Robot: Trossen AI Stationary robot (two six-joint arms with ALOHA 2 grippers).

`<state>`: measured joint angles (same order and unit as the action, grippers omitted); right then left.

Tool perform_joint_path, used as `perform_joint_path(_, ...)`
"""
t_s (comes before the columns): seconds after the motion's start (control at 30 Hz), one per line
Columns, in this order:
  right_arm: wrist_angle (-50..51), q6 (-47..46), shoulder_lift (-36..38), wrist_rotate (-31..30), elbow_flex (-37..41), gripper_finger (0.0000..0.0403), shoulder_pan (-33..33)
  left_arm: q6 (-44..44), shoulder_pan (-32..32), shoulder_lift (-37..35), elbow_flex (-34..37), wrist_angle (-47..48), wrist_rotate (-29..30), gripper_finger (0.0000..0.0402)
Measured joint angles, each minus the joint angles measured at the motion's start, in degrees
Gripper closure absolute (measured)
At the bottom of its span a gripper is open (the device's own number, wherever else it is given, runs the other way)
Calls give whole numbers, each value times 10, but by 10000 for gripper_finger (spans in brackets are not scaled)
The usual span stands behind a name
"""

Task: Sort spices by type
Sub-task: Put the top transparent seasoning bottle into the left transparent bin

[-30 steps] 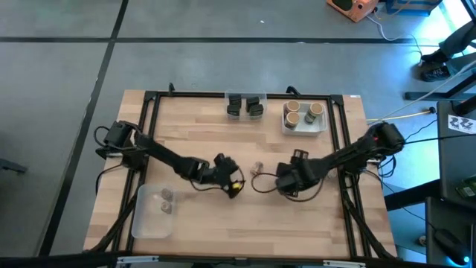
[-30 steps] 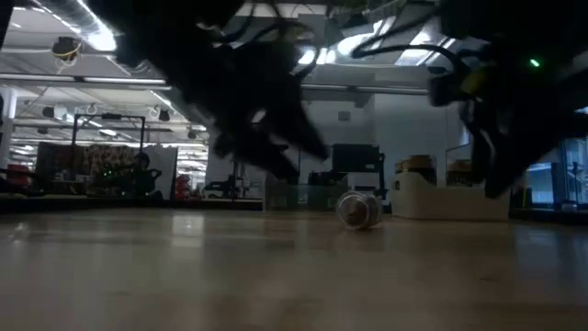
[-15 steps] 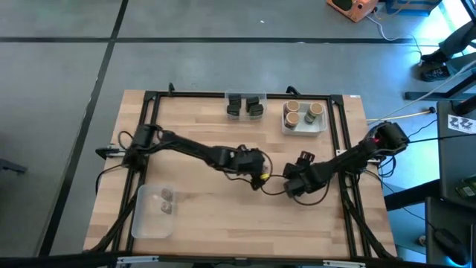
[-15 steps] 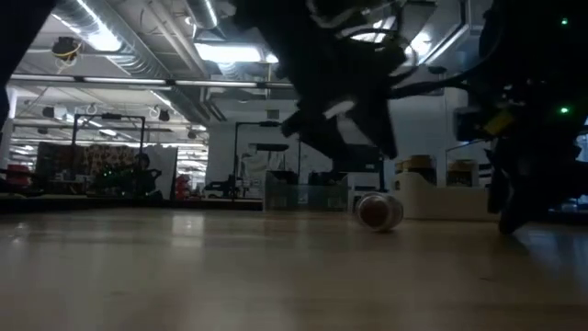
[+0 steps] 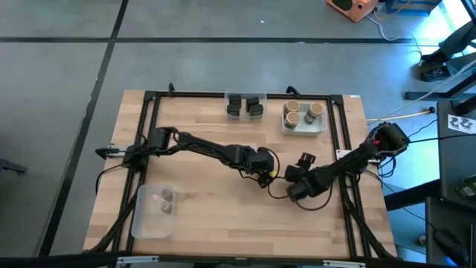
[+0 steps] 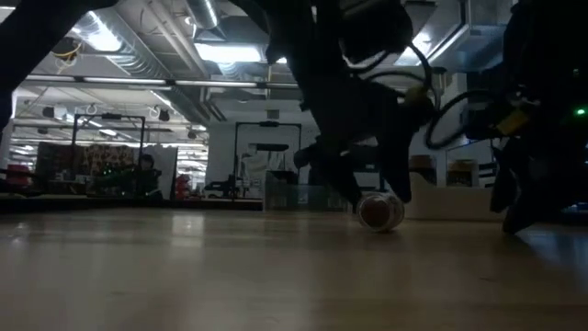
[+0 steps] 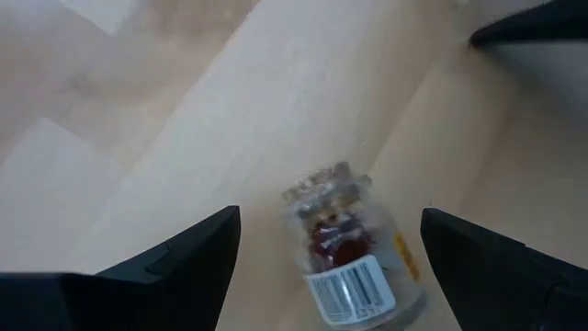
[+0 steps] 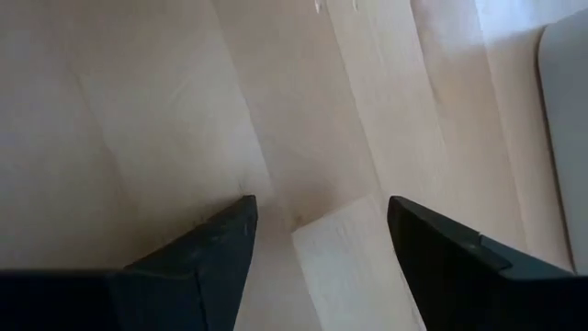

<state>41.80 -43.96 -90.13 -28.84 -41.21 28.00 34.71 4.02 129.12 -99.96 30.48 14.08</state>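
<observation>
A tiny greyish, brown-topped spice jar (image 7: 354,262) lies on its side on the bare wood near the table's middle (image 6: 379,211). My left gripper (image 7: 331,219) hangs open over it, one finger on either side, and I see no touch. From above, that gripper (image 5: 265,173) hides the jar. My right gripper (image 5: 294,187) stands open just to the right, low over bare wood (image 8: 322,244). Two dark boxy jars (image 5: 245,106) stand at the far edge. Tan-topped jars (image 5: 303,113) stand in a white tray.
The white tray (image 5: 321,126) sits at the far right. A shallow clear tray (image 5: 146,220) at the near left holds tiny jars (image 5: 166,198). A black frame (image 5: 346,141) runs along the table's edges. Cables trail from both arms over the middle.
My left gripper has swept toward the table's right edge and tipped down over the lying jar, staying open. My right gripper has barely moved sideways and sunk lower. The jar has rolled a little toward the right.
</observation>
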Motion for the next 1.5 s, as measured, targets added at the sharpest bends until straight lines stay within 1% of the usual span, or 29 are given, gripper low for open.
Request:
perform_joint_path(0.07, 2, -4, 0, -3, 0, 155, 2, 5, -1, 7, 0, -1, -10, 82)
perform_joint_path(0.23, 2, -7, 0, -10, 0, 155, 2, 6, -2, 14, 3, -1, -12, 83)
perform_joint_path(0.3, 2, -7, 0, -11, 0, 155, 2, 1, -5, 14, 3, -2, -12, 91)
perform_joint_path(0.43, 1, -7, 0, -12, 0, 155, 2, -10, -7, 14, 3, 0, -15, 131)
perform_joint_path(0.6, 0, -7, 0, -15, 0, 155, 2, -32, -7, 17, 4, 1, -17, 205)
perform_joint_path(0.67, -1, -7, 0, -15, 0, 155, 2, -43, -7, 17, 4, -1, -17, 228)
perform_joint_path(0.83, -9, -7, 0, -16, 0, 155, 2, -82, 11, -2, 4, 14, -10, 229)
perform_joint_path(0.93, -21, -7, 0, -16, 0, 155, 2, -98, 41, -31, 4, 30, 37, 229)
perform_joint_path(1.07, -49, 1, 0, -20, 0, 155, 2, -124, 92, -70, 4, 67, 132, 229)
perform_joint_path(1.2, -91, 22, 0, -21, 0, 155, 1, -129, 142, -102, 13, 92, 197, 229)
perform_joint_path(1.27, -109, 27, 0, -22, 0, 155, 1, -126, 162, -118, 40, 94, 223, 229)
perform_joint_path(1.37, -151, 38, 0, -25, 0, 155, 1, -98, 182, -144, 102, 70, 243, 229)
perform_joint_path(1.43, -186, 51, 0, -25, 0, 155, 1, -69, 188, -166, 152, 36, 249, 229)
perform_joint_path(1.5, -223, 68, 0, -24, 0, 155, 1, -49, 193, -189, 208, -18, 251, 229)
